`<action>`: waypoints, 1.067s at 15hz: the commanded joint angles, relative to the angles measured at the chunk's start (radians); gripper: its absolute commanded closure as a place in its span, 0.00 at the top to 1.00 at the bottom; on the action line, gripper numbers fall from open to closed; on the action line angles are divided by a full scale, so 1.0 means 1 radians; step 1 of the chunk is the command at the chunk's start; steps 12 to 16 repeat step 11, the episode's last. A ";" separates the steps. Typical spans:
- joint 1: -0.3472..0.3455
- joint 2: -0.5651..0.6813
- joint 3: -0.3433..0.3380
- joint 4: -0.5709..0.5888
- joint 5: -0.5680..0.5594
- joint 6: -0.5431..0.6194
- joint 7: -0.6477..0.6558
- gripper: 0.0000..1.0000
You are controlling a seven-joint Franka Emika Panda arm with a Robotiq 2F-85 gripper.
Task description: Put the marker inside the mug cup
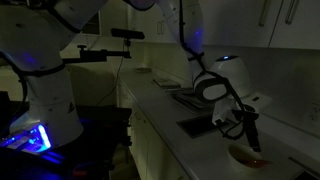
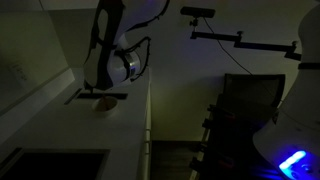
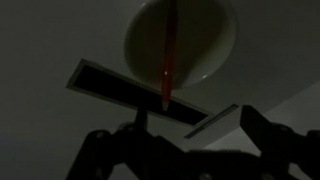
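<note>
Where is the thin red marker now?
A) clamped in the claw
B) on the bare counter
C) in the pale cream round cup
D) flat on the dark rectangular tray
C: in the wrist view the thin red marker lies across the pale cream round cup, clear of the open claw.

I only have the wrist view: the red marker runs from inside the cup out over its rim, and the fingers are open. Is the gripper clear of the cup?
Observer: In an exterior view the gripper hangs right above the mug cup. I see no contact, though the picture is dark.
Operator: Is the cup close to the counter's edge?
Observer: No. In an exterior view the cup stands well back from the front edge of the counter.
</note>
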 commanded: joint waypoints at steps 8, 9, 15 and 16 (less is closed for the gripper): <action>0.079 -0.058 0.012 -0.144 -0.035 -0.080 0.038 1.00; 0.073 -0.058 0.023 -0.146 -0.040 -0.073 0.032 1.00; 0.067 -0.055 0.032 -0.145 -0.047 -0.050 0.026 1.00; 0.067 -0.055 0.032 -0.145 -0.047 -0.050 0.026 1.00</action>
